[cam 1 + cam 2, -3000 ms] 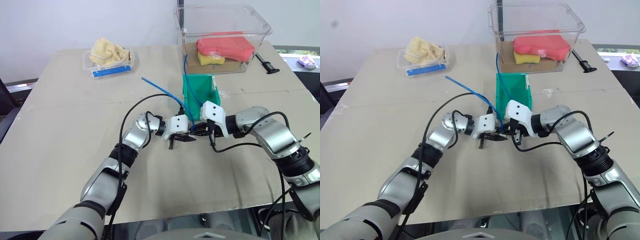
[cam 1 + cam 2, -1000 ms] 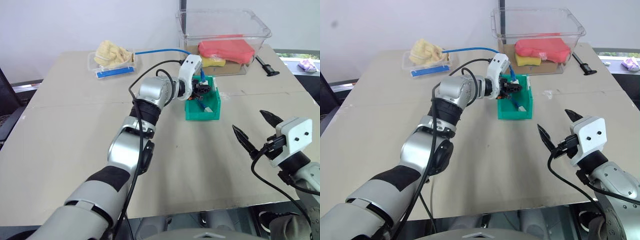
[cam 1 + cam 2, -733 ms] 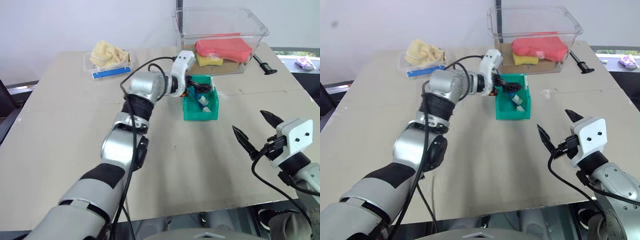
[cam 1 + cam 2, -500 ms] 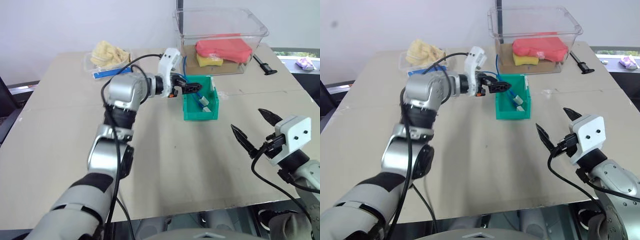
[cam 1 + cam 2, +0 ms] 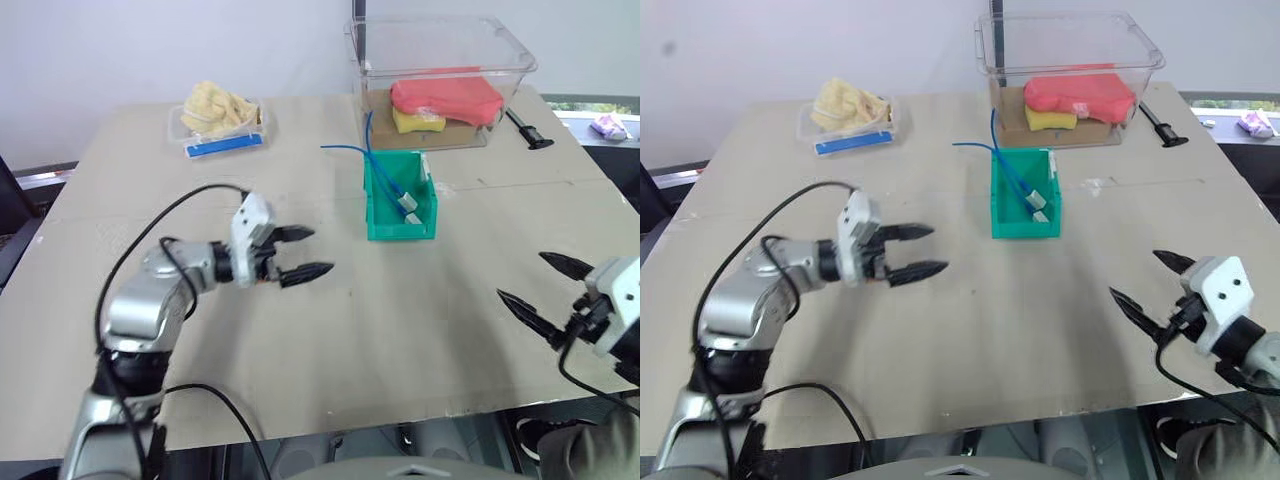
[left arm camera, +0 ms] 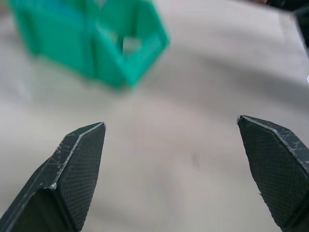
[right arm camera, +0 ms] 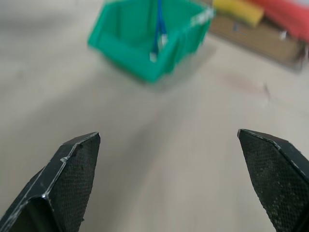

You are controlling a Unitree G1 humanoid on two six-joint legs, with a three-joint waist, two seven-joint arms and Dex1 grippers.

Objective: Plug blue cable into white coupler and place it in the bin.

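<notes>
Withdrawn left gripper (image 5: 300, 254) gapes; blue cable (image 5: 385, 175) seemingly binned.

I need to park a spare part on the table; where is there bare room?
The wide stretch of table between the left gripper, the right gripper and the green bin is bare. So is the left side, in front of the small tray. It is crowded at the back, around the clear tub.

Beige table (image 5: 400, 300): green bin (image 5: 399, 210), clear tub (image 5: 440, 75), small tray (image 5: 220, 125).
</notes>
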